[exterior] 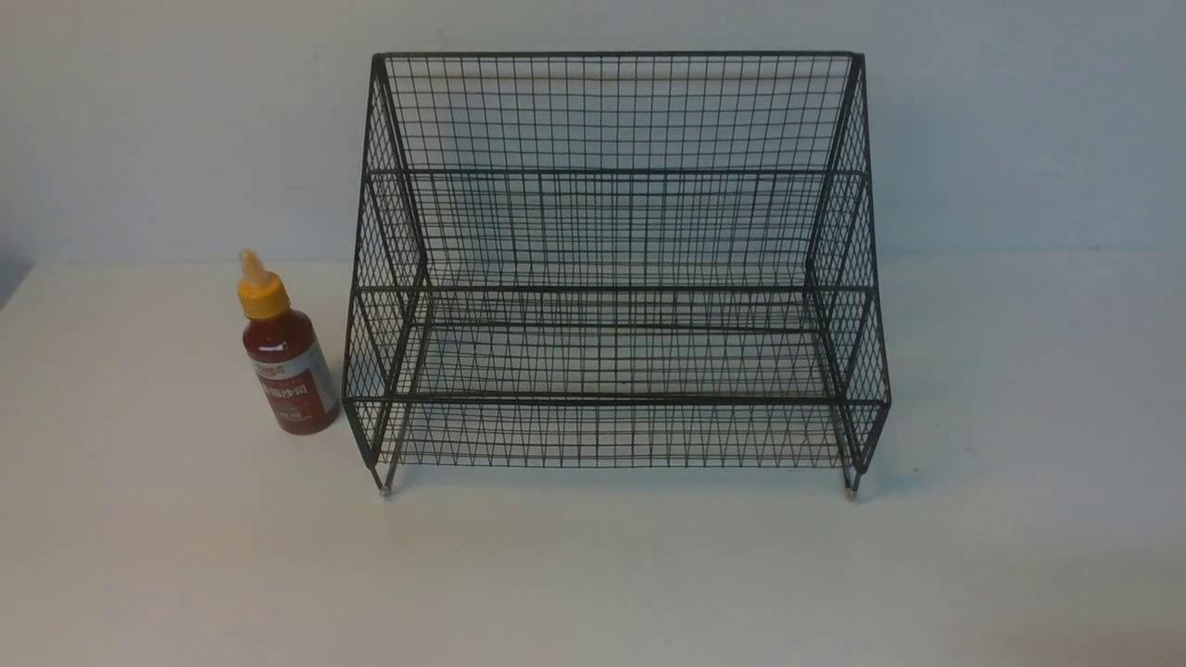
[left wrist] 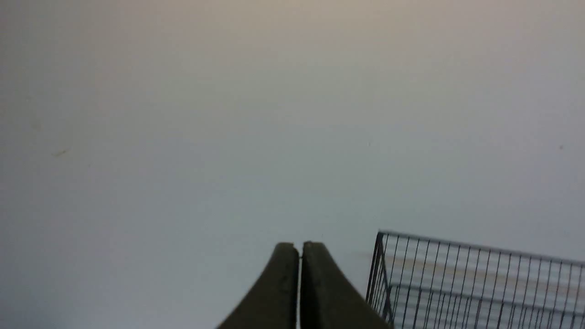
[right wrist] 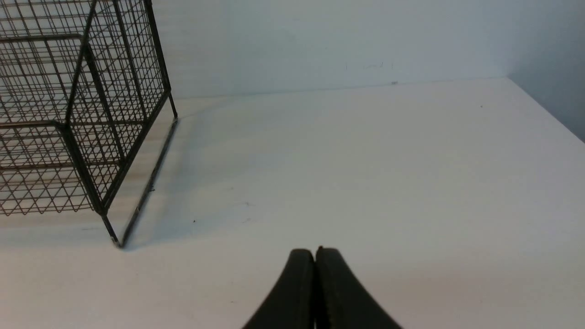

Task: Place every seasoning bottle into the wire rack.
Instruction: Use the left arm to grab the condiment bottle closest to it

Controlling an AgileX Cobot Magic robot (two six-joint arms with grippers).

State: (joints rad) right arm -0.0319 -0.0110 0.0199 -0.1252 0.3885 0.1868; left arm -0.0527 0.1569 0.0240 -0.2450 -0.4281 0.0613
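Note:
A seasoning bottle [exterior: 285,357] of dark red sauce with a yellow nozzle cap and red-and-white label stands upright on the white table, just left of the wire rack [exterior: 611,278]. The black two-tier rack stands at the middle back and holds nothing. Neither arm shows in the front view. My left gripper [left wrist: 300,246] is shut and empty, pointed at the wall, with the rack's top corner [left wrist: 457,283] beside it. My right gripper [right wrist: 315,252] is shut and empty, low over the table, with the rack's right side [right wrist: 82,114] off to one side. No bottle shows in either wrist view.
The white table [exterior: 593,574] runs to a pale wall behind the rack. Its right edge [right wrist: 548,114] shows in the right wrist view. A dark strip lies at the table's far left edge [exterior: 11,278].

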